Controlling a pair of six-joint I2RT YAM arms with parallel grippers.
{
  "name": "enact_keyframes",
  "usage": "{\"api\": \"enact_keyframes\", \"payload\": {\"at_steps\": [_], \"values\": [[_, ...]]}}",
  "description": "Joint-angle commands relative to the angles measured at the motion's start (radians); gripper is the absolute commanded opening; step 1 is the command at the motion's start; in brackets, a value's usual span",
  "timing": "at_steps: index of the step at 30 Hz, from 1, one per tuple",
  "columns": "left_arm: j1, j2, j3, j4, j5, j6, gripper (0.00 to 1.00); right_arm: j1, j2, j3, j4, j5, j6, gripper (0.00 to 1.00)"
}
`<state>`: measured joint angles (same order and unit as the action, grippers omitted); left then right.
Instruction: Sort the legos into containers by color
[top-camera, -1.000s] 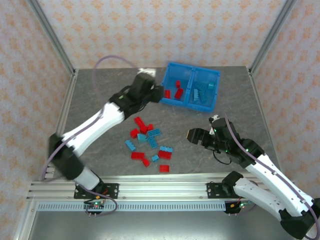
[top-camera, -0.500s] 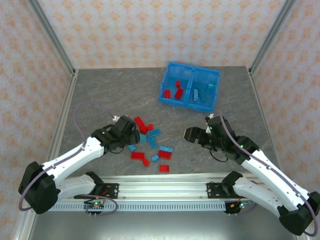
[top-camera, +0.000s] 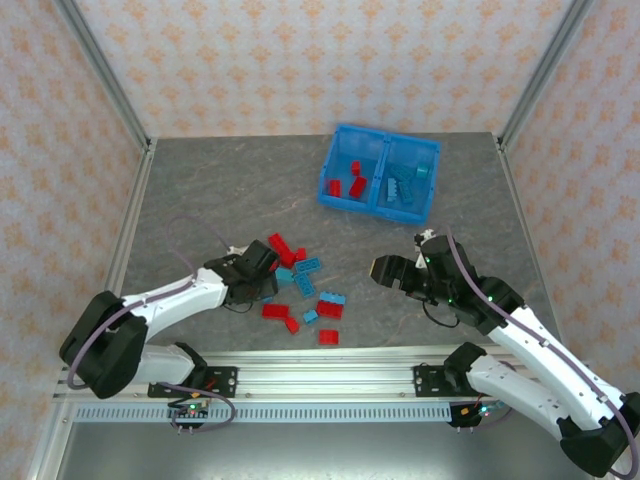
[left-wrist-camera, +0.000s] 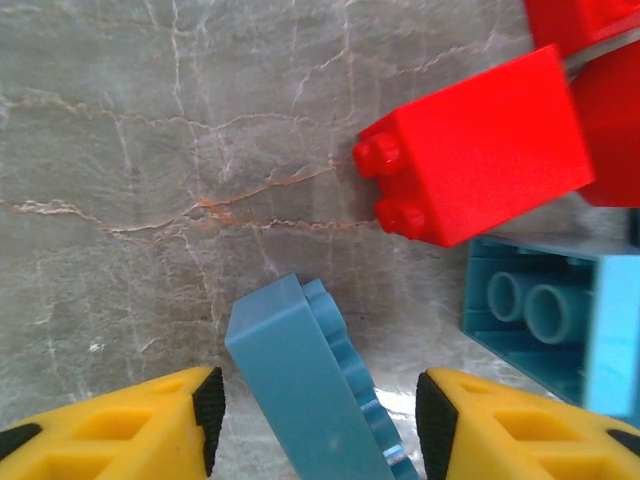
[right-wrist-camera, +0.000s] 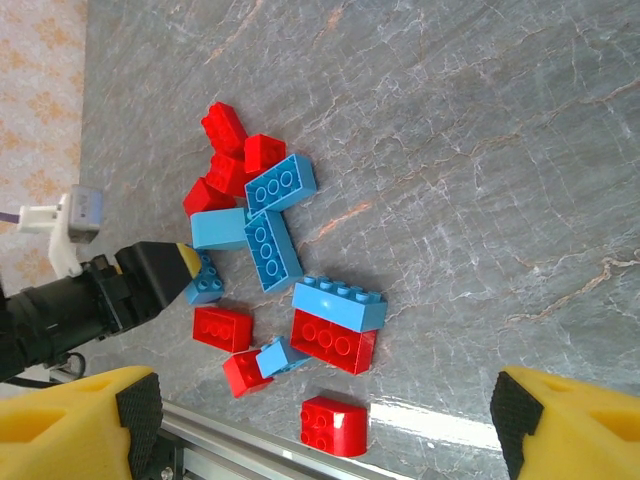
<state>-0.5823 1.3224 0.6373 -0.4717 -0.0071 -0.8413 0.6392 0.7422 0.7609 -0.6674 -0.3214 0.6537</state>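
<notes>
No text, label, brand, number or sign can be read on anything. Studs on the bricks (left-wrist-camera: 478, 150) are too blurred to tell any lettering. The bin (top-camera: 327, 182), at 12 o'clock on the table (top-camera: 220, 190), is too small to show any marking.
</notes>
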Motion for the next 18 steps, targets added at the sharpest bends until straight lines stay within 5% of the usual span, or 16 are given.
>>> {"api": "enact_keyframes", "payload": {"at_steps": [1,10,18], "values": [[0.008,0.032,-0.027,0.05,-0.027,-0.022,0.52,0.007,-0.009,-0.011,-0.017,0.014,0.008,0.87],[0.012,0.006,-0.03,0.048,-0.049,-0.031,0.2,0.008,-0.008,-0.003,-0.024,0.018,0.014,0.87],[-0.074,-0.12,0.269,-0.011,-0.06,0.106,0.18,0.009,-0.015,-0.014,0.098,-0.092,0.02,0.87]]}}
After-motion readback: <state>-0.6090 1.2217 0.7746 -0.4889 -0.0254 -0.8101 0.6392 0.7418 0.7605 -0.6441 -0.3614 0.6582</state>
